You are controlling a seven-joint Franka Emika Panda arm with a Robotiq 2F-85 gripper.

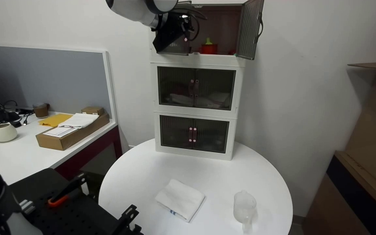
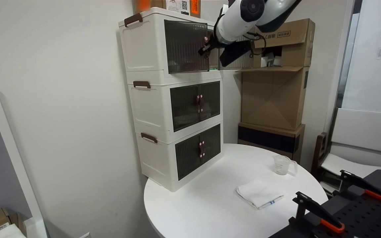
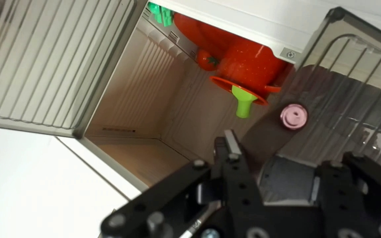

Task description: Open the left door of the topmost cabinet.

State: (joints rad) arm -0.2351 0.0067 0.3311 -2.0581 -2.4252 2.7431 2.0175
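The topmost cabinet [image 1: 219,58] is a white-framed unit with a reddish-brown interior; it also shows in an exterior view [image 2: 142,46]. Its left door [image 2: 185,46], a ribbed translucent panel, stands partly open; in the wrist view it is on the right [image 3: 352,86]. Its dark handle [image 3: 266,138] has a pink button. My gripper [image 3: 281,158] is almost closed at this door's handle edge, one finger overlapping the handle in view; contact cannot be told. It also shows in an exterior view [image 2: 205,49]. In the remaining exterior view the black wrist hides the fingers.
The top unit's right door [image 1: 250,29] stands wide open. A red pot [image 3: 250,62] with a green piece sits inside. Two closed dark-fronted units stand below. The round table [image 1: 135,169] holds a white cloth [image 1: 180,199] and a clear cup [image 1: 244,207]. Cardboard boxes [image 2: 273,99] stand beside.
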